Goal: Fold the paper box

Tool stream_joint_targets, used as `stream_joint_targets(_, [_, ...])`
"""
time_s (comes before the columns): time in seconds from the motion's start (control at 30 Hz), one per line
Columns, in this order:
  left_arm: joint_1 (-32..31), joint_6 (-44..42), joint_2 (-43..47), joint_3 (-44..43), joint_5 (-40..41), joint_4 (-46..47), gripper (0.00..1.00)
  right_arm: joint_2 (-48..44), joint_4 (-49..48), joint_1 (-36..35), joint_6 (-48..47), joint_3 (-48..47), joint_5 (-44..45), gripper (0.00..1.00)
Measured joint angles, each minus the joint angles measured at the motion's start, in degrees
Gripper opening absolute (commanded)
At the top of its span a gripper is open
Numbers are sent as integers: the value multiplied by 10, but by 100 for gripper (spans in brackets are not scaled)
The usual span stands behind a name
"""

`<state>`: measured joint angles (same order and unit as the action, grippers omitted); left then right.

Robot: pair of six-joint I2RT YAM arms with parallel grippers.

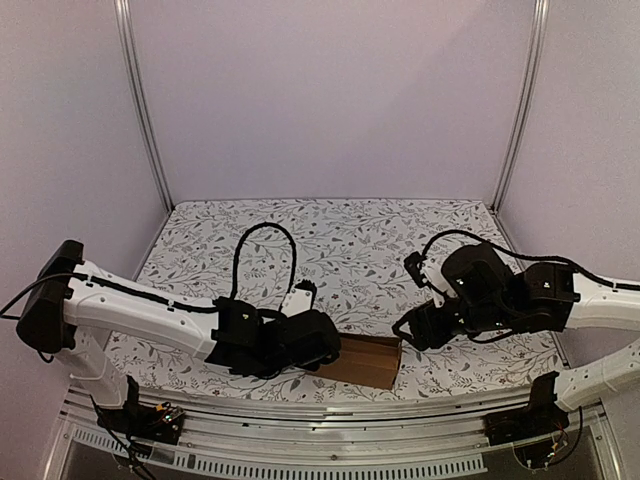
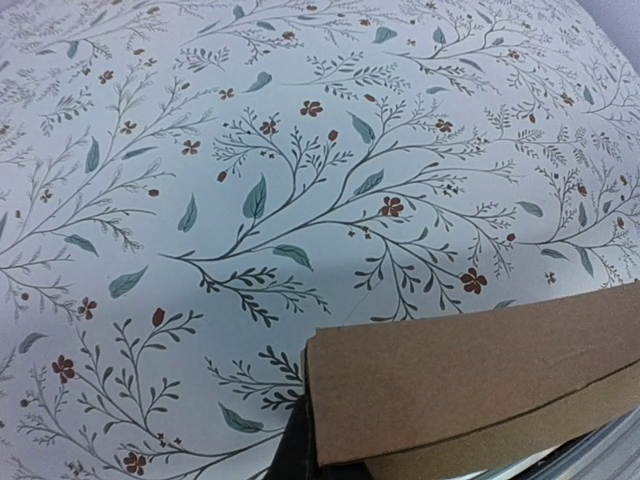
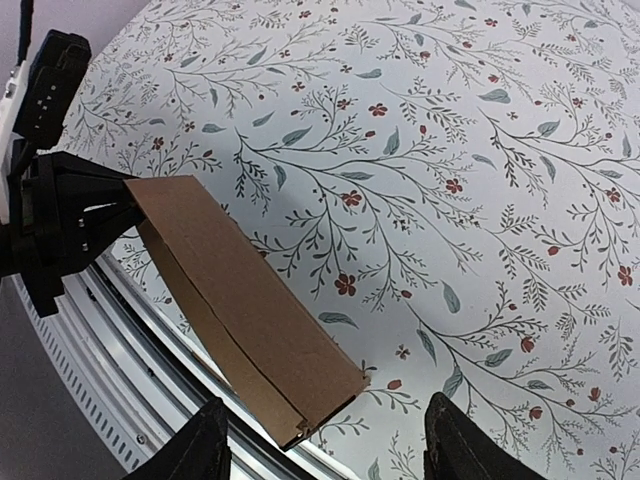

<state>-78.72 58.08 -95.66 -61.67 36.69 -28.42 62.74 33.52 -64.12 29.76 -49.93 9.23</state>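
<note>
Opened-up brown cardboard paper box [image 1: 368,361] at near edge of floral-print table [image 1: 350,240] — left end clamped in left gripper [image 1: 328,350]; right gripper [image 1: 404,330] jaws apart, just off the free end

The paper box [image 1: 368,360], plain unmarked brown cardboard opened up into a long, narrow box with walls, sits at the 6 o'clock edge of the floral table [image 1: 350,240], its length running from 9 toward 3 o'clock.
</note>
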Motion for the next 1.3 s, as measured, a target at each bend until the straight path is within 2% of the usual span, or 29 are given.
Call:
stream_joint_targets(0.27, [0, 1, 0, 0, 1, 0, 0, 19, 29, -6, 14, -1, 21, 57])
stream_joint_targets(0.6, [0, 21, 0, 0, 9, -4, 0, 81, 16, -57, 47, -4, 56, 53])
stream_joint_targets(0.87, [0, 46, 0, 0, 17, -14, 0, 114, -11, -75, 89, -4, 138, 33])
stream_joint_targets(1.13, [0, 76, 0, -12, 21, -49, 0, 141, -44, -80, 101, -15, 196, 25])
stream_joint_targets(1.3, [0, 96, -8, -27, 26, -80, 0, 159, -51, -88, 103, -22, 219, 16])
